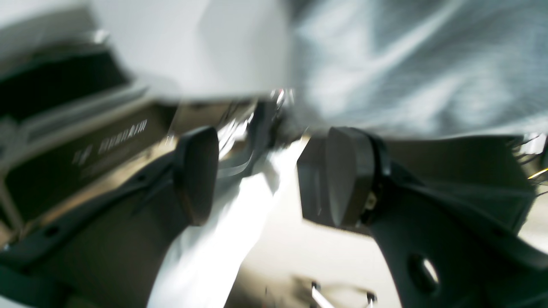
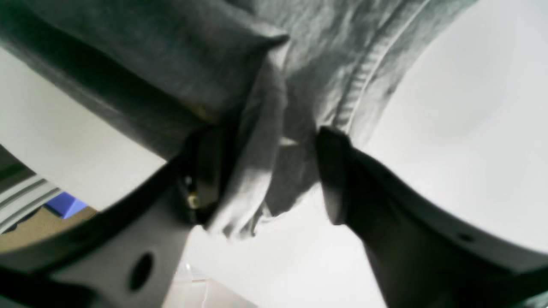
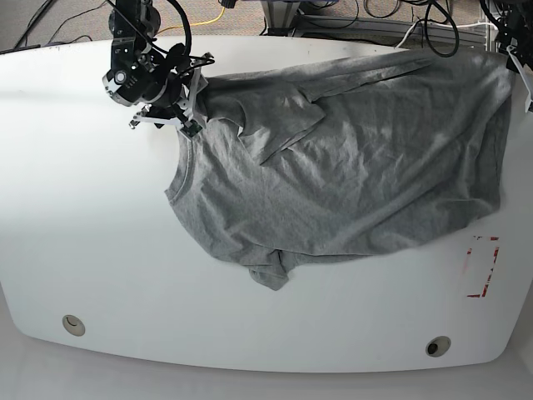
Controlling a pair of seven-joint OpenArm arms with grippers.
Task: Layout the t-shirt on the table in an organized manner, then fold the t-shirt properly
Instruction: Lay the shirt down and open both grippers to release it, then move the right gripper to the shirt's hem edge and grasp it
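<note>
Right fingers [image 2: 265, 171] clamped on t-shirt [image 3: 358, 167] — left fingers [image 1: 261, 171] apart, blurred.

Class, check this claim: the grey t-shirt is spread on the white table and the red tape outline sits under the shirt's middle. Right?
Wrong on the tape. The base view shows the red tape outline bare on the table, beside the t-shirt, near its lower corner.

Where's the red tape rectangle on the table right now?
In the base view, the red tape rectangle sits near the table's right edge, just below the t-shirt's lower right corner, above the right-hand hole.
</note>
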